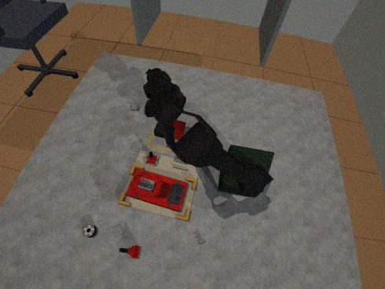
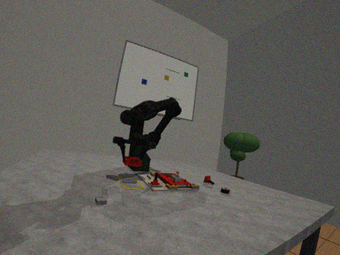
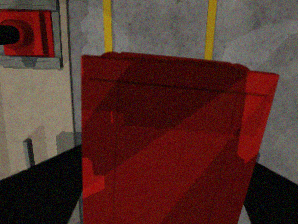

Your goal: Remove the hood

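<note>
The red hood is held in the air above the table. My gripper is shut on the hood, with dark fingers at its two sides in the wrist view. The marked area is a yellow outline on the table; the arm hides part of it in the top view, and the hood covers the near ends of its two lines in the wrist view. The red toy car lies within orange corner brackets beside the marked area.
A red block with a black knob stands on the beige board beside the marked area. A wheel, a red piece with a black stem and small grey blocks lie around. A dark green block is at the arm's base.
</note>
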`<action>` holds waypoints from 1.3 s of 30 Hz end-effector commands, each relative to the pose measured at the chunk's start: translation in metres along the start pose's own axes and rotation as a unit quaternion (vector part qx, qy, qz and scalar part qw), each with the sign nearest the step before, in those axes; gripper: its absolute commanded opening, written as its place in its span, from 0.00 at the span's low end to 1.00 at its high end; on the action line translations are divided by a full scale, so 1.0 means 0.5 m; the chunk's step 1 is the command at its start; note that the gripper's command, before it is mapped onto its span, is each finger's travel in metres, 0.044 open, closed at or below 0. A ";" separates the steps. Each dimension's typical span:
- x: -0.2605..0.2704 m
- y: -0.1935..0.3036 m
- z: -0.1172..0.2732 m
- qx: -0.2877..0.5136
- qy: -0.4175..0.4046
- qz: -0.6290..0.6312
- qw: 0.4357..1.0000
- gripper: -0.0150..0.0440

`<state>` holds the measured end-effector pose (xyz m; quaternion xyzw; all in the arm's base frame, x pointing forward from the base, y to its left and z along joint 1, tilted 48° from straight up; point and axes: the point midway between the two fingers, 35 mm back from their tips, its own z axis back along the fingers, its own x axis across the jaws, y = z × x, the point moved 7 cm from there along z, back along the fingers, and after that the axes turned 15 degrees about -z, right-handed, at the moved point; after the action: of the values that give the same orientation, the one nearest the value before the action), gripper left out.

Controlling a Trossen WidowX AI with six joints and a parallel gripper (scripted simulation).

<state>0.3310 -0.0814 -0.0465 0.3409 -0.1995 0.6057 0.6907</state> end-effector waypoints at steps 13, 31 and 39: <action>0.000 0.002 -0.023 0.000 -0.003 -0.003 1.000 0.25; 0.000 0.001 -0.046 0.000 -0.003 -0.003 1.000 0.25; 0.000 0.001 -0.057 0.000 -0.003 -0.003 1.000 0.25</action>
<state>0.3285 -0.0635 -0.0636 0.3406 -0.2000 0.6057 0.6907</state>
